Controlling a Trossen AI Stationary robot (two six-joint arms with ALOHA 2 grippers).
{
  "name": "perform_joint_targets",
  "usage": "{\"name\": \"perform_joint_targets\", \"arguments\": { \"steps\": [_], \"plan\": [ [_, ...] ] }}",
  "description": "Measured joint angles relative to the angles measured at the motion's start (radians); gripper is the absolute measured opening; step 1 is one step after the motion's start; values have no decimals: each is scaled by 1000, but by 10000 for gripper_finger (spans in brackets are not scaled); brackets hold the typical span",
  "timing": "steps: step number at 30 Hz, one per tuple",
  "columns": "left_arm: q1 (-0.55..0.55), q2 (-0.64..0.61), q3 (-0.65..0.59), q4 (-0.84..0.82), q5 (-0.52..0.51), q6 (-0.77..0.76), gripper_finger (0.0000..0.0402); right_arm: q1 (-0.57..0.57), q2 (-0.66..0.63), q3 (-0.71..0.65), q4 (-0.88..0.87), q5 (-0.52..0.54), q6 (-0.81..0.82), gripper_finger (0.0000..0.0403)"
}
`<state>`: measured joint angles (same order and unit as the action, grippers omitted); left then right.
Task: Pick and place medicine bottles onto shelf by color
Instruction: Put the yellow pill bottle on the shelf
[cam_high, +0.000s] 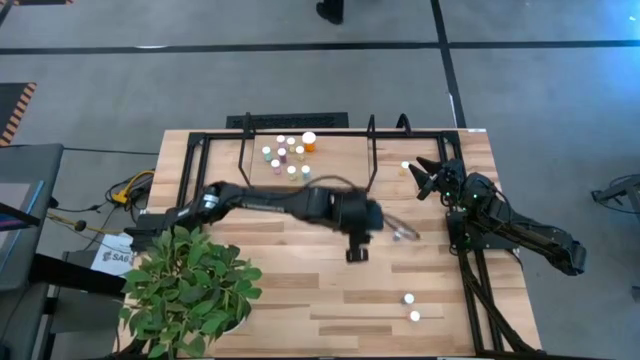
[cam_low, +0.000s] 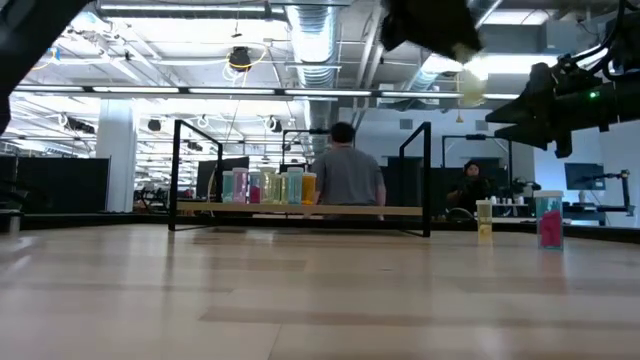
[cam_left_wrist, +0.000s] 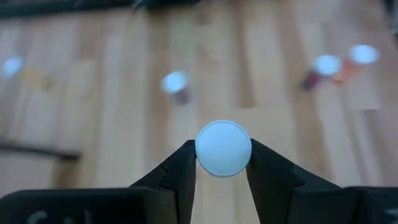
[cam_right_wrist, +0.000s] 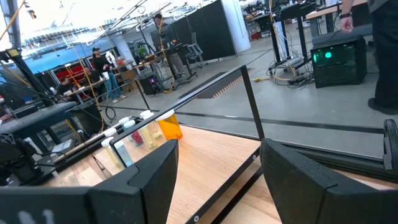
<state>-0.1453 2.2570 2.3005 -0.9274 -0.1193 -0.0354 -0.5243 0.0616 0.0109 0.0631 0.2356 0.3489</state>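
- Left end effector (cam_left_wrist: 222, 171) clamped on a medicine bottle (cam_left_wrist: 223, 148), dark fingers (cam_left_wrist: 180, 174) pressed against either side of its pale ribbed cap, held up above the surface (cam_high: 300, 290)
- Seen from overhead, left end effector reaching across the middle of the wood, just in front of the shelf (cam_high: 305, 130), roughly centre of the surface
- From table height, held bottle (cam_low: 472, 88) hanging high in the air, pale yellowish, well clear of the wood below
- Right end effector (cam_high: 428, 178) parked near the far right corner of the surface, fingers (cam_right_wrist: 149, 180) spread wide, nothing between them
- On the shelf: a tight cluster of bottles (cam_high: 288, 152) toward its left half, pale caps up, the bigger orange bottle (cam_high: 309, 141) at the cluster's right edge
- Same row from table height: teal, pink, yellowish and orange bodies (cam_low: 268, 187) standing upright side by side on the shelf board
- Off the shelf: one bottle (cam_high: 405, 166) just beside the right end effector, two more (cam_high: 411, 307) near the front right of the surface, close together
- Low down on the right, a yellowish bottle (cam_low: 485, 220) and a pink one (cam_low: 549, 220) standing upright, slightly apart
- Leafy green plant (cam_high: 190, 285) at the front left corner
- Person (cam_low: 345, 175) in grey visible in the room behind the shelf
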Motion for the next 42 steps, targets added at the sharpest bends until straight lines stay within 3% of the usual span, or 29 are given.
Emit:
{"name": "perform_joint_targets", "arguments": {
  "steps": [7,16,22,33,42],
  "plan": [
    [106,1,56,-142,-5,-37,110,0,0,0,0,0,0,249],
    [234,-52,55,-236,-111,6,110,0,1,0,0,0,0,249],
    [365,-55,54,-295,-91,39,110,0,4,0,-1,0,0,249],
    [599,-51,54,-292,-13,-36,110,0,5,0,-2,0,0,249],
    [598,-45,-84,-153,1,-51,110,0,5,0,-3,0,0,249]
  ]
}}
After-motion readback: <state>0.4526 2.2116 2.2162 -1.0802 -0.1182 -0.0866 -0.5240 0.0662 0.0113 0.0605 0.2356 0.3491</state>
